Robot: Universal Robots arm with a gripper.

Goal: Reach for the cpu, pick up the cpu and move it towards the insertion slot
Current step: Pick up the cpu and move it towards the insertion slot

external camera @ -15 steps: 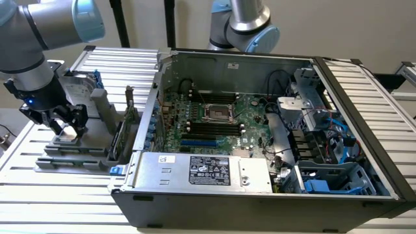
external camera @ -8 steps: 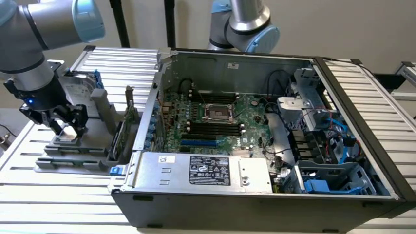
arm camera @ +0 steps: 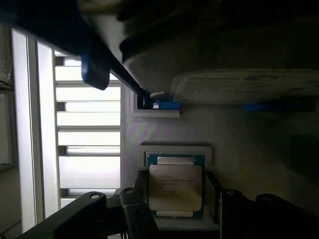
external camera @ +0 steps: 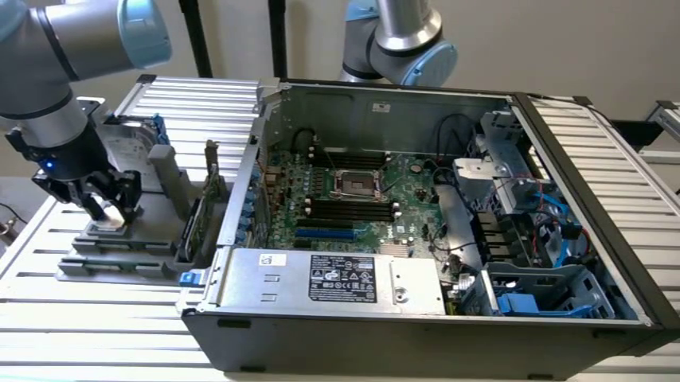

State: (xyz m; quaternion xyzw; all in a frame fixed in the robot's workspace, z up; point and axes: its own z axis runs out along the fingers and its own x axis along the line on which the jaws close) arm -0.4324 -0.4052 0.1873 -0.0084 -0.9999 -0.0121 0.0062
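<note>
The cpu (arm camera: 175,188) is a small square chip with a silvery top, lying flat in a pale recess of the grey holder (external camera: 117,255) at the exterior view's left. My gripper (external camera: 110,213) is lowered straight over it. In the wrist view the gripper (arm camera: 175,201) straddles the chip, one dark finger (arm camera: 137,204) on one side and the other against the opposite edge, both touching it. The chip still rests in its recess. The insertion slot (external camera: 356,185), a square socket with a shiny frame, sits on the green motherboard (external camera: 409,195) inside the open computer case, well to the exterior view's right.
An upright silver hard drive (external camera: 130,143) with blue rails stands just behind the gripper on the holder. An upright card (external camera: 202,208) and the case wall (external camera: 250,171) lie between holder and motherboard. A second robot arm (external camera: 399,44) hangs behind the case. Black memory slots (external camera: 340,213) flank the socket.
</note>
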